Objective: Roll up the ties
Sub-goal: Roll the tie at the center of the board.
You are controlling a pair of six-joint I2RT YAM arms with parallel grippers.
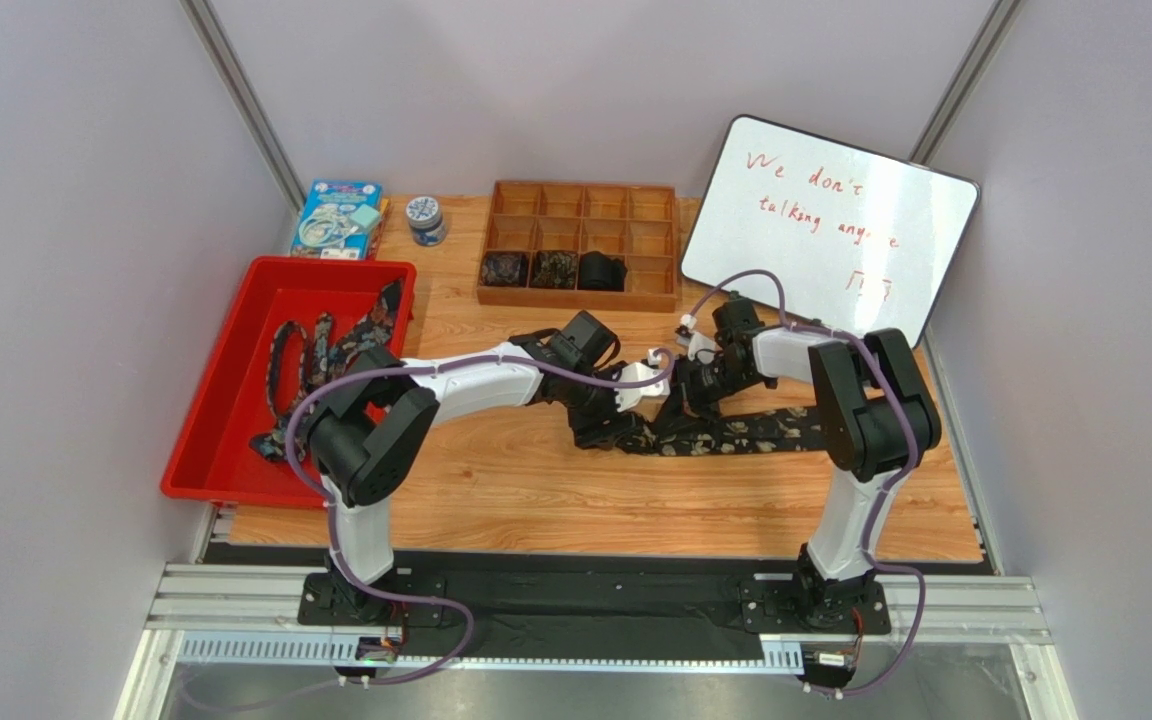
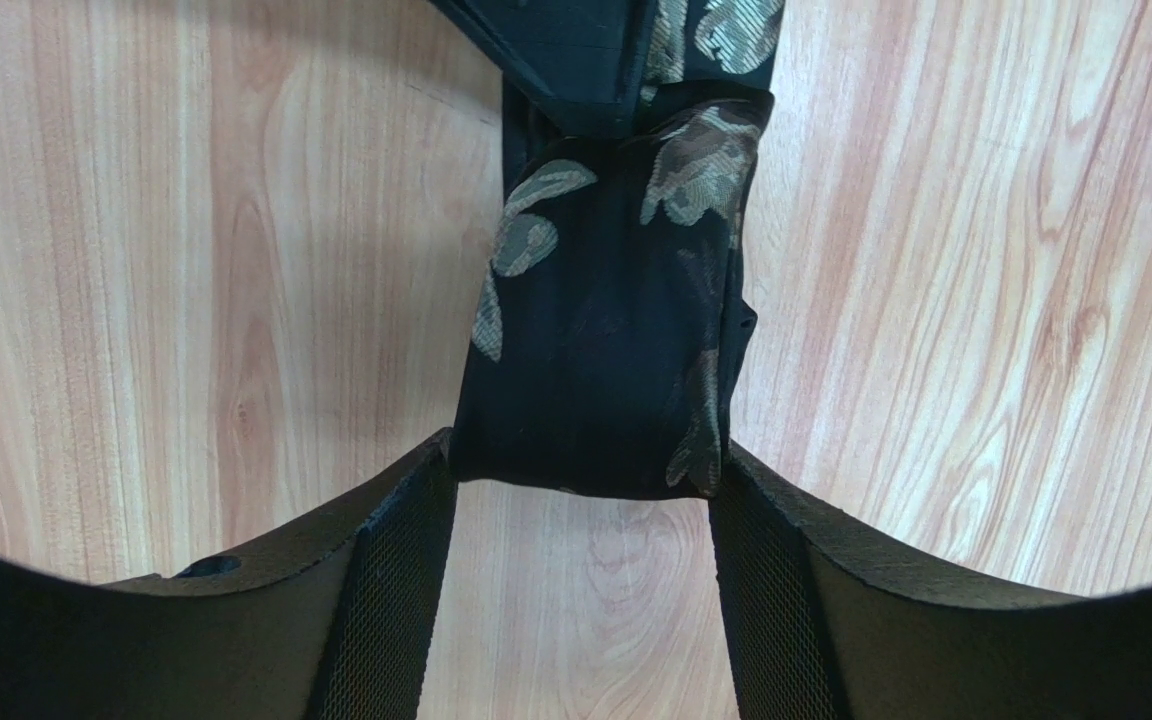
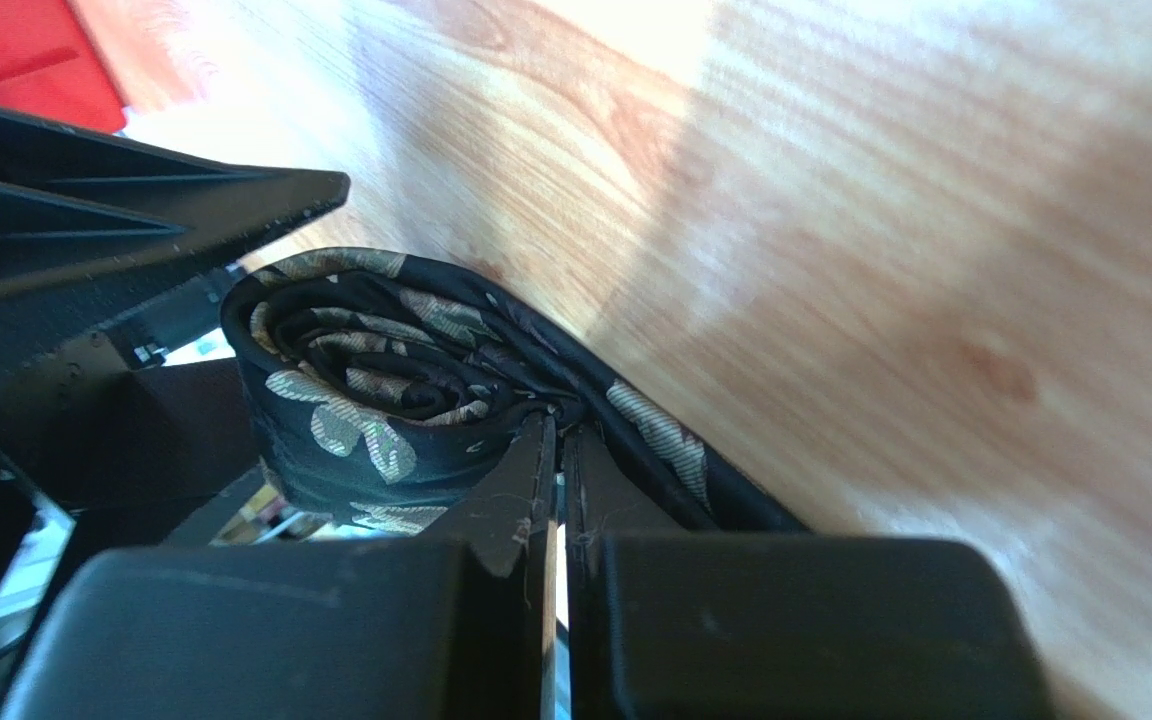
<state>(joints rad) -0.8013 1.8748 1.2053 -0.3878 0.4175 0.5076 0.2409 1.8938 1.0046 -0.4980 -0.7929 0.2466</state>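
A dark floral-speckled tie (image 1: 755,434) lies across the middle of the wooden table, its left end rolled into a coil between both grippers. In the left wrist view the coil (image 2: 605,330) sits between the fingertips of my left gripper (image 2: 582,483), touching both pads. In the right wrist view my right gripper (image 3: 557,432) is pinched nearly shut at the edge of the coil (image 3: 372,393). From above, the left gripper (image 1: 654,377) and the right gripper (image 1: 696,384) meet over the coil and hide it.
A red tray (image 1: 214,428) at the left holds more ties (image 1: 312,357). A wooden organizer (image 1: 582,203) at the back holds three rolled ties (image 1: 552,270). A whiteboard (image 1: 830,225) leans at the back right. A blue box (image 1: 337,218) and a small jar (image 1: 425,221) stand at the back left.
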